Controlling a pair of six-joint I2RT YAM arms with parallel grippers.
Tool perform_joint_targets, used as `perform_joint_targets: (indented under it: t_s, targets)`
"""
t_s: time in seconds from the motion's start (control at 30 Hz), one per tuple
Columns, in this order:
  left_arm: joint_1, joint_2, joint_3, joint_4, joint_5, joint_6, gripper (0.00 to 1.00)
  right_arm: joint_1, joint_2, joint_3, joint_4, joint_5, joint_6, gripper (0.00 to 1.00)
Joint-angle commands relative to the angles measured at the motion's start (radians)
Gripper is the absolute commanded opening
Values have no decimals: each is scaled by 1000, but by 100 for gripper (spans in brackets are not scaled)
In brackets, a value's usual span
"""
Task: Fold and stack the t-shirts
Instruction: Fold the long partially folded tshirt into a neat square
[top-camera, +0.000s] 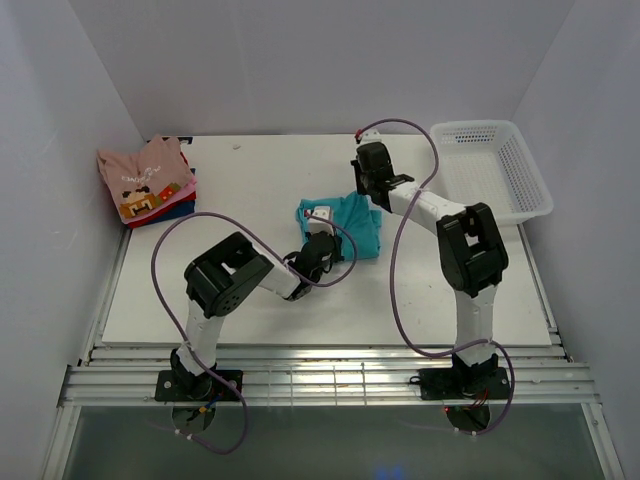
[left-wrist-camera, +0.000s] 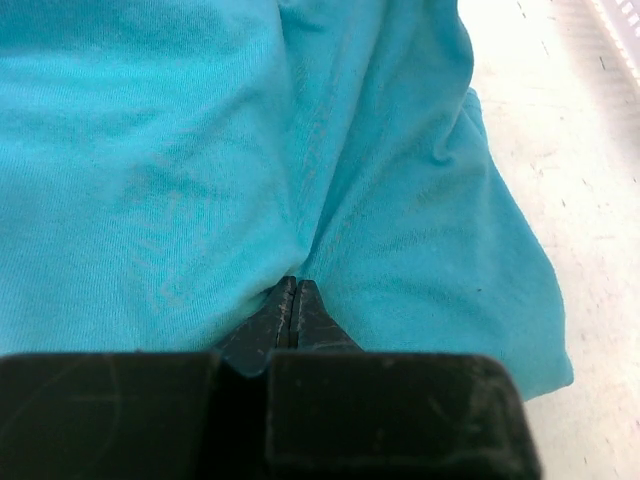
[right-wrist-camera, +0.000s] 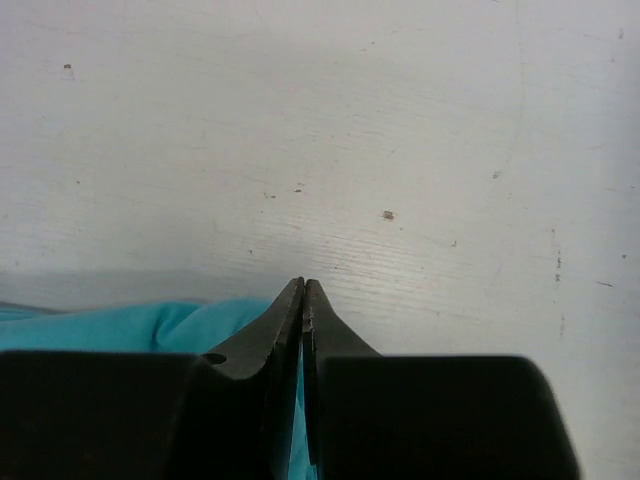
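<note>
A pile (top-camera: 150, 180) of folded shirts sits at the far left corner of the bench (top-camera: 400, 300) — that part looks done. The teal shirt (top-camera: 358, 222) lies mid-bench, bunched, with the left claw (left-wrist-camera: 293, 287) pinched tight on its cloth — folding and stacking it are left.

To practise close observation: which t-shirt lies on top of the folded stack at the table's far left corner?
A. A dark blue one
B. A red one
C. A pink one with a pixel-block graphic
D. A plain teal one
C: the pink t-shirt with the pixel-block graphic tops the stack. Red and dark blue edges show only beneath it, and the teal t-shirt lies mid-table.
</note>
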Motion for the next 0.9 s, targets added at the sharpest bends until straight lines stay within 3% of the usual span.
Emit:
perform_joint_targets:
  t_s: [0.0, 0.27, 0.37, 0.5, 0.67, 0.7, 0.87]
  targets:
    - [-32, -55, -66, -109, 16, -27, 0, 1, -167, -59, 42, 13, -21, 8]
    - [-40, -287, -14, -135, -73, 123, 1, 16, -458, -369, 76, -249, 69, 9]
    - [-40, -373, 17, -175, -136, 186, 14, 21, -495, -434, 76, -323, 103, 10]
    - [-29, -457, 8, -249, -178, 232, 61, 30, -492, -497, 96, -405, 135, 9]
    - [51, -546, -81, -327, -17, 131, 73, 36, -422, -514, 119, -474, 160, 8]
    - [86, -554, -96, -325, 61, 118, 86, 38, -409, -509, 117, -474, 161, 8]
    - [181, -574, -164, -317, 265, 49, 87, 42, -300, -475, 66, -414, 171, 8]
